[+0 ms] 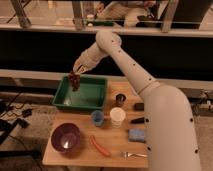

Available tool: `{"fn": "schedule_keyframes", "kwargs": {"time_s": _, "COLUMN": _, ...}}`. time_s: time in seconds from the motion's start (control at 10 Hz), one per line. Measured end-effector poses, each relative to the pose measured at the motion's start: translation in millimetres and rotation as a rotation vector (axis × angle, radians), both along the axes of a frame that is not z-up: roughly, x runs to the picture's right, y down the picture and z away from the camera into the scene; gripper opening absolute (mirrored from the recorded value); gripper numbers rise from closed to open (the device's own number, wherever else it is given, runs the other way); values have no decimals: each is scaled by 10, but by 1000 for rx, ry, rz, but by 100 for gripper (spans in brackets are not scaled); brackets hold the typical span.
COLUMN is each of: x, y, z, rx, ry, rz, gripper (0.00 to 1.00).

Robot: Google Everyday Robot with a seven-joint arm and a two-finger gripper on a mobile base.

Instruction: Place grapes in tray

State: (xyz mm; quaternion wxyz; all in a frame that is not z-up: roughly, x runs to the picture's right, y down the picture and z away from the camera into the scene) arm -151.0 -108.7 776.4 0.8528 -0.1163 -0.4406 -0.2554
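The grapes (pixel 74 80) were a small, lumpy, dark red bunch, hanging from the end effector (pixel 75 71), which was opening at their top. They hung over the back left corner of the green tray (pixel 95 100). The purple bowl (pixel 66 138) on the worktop (pixel 116 149) looked bare inside.

The gripper (pixel 76 71) hangs with the grapes (pixel 74 80) over the tray (pixel 81 95) at its 10 o'clock corner. The tray's floor lies bare toward 4 o'clock. At 5 o'clock, outside the wall, a blue cup (pixel 97 118) and white cup (pixel 117 116) stand close together.
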Motion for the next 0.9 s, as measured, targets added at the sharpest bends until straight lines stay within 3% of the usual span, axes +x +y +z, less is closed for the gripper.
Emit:
{"fn": "schedule_keyframes", "kwargs": {"time_s": 0.2, "x": 0, "y": 0, "z": 0, "rx": 0, "ry": 0, "rz": 0, "gripper": 80}}
{"fn": "schedule_keyframes", "kwargs": {"time_s": 0.9, "x": -2, "y": 0, "z": -1, "rx": 0, "ry": 0, "rz": 0, "gripper": 80}}
